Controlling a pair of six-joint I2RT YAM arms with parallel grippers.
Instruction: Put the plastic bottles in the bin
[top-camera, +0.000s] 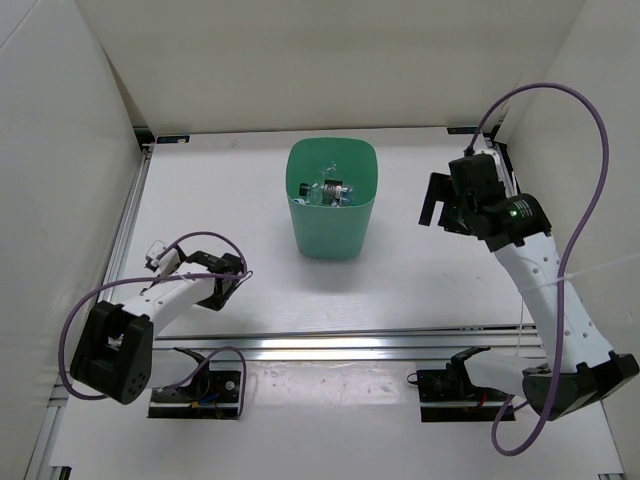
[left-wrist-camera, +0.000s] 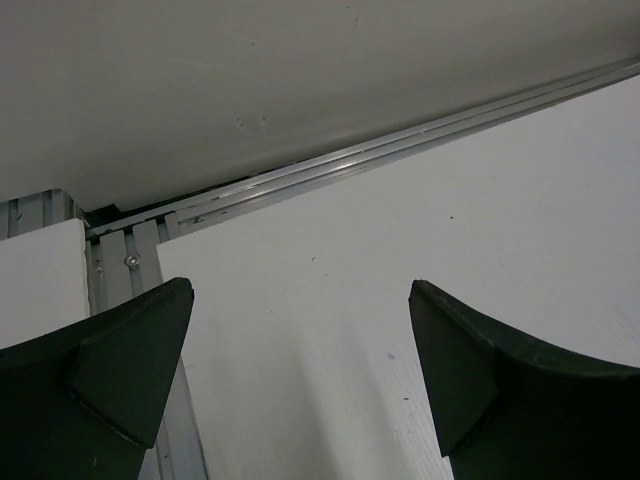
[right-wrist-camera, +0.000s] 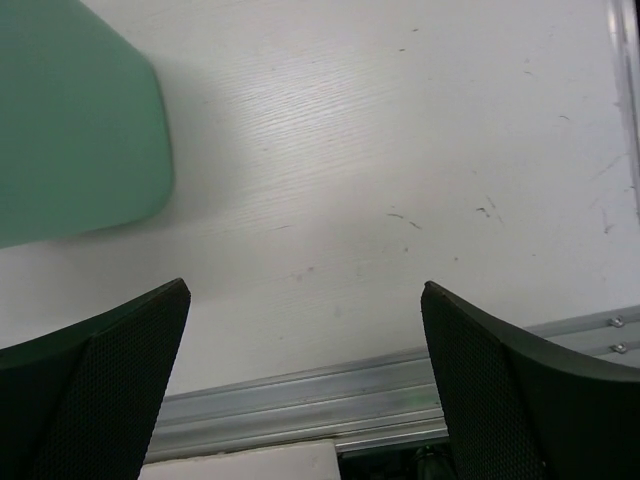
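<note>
Overhead, the bottles (top-camera: 328, 189) lie inside the bin (top-camera: 333, 215) and are seen only through its mouth. Clear plastic glints and one dark-capped piece show, but their number cannot be made out. The bin stands upright toward 12 o'clock on the tabletop (top-camera: 230, 190). In the right wrist view only a blurred green corner of it appears, cut off at 10 o'clock.

Open tabletop lies on every side of the bin. A rail (top-camera: 400, 345) runs along the near edge at 6 o'clock, and white walls (top-camera: 60, 150) close off 9, 12 and 3 o'clock.

Left pincer (top-camera: 228, 275): released, jaws wide apart, at 8 o'clock of the bin and well apart from it, its arm folded close to its base. Its wrist view shows both fingers (left-wrist-camera: 120, 370) over tabletop near a side rail (left-wrist-camera: 350, 160).

Right pincer (top-camera: 440, 205): likewise released, at 3 o'clock of the bin, near but not touching, its arm stretched forward from its base at 5 o'clock.
</note>
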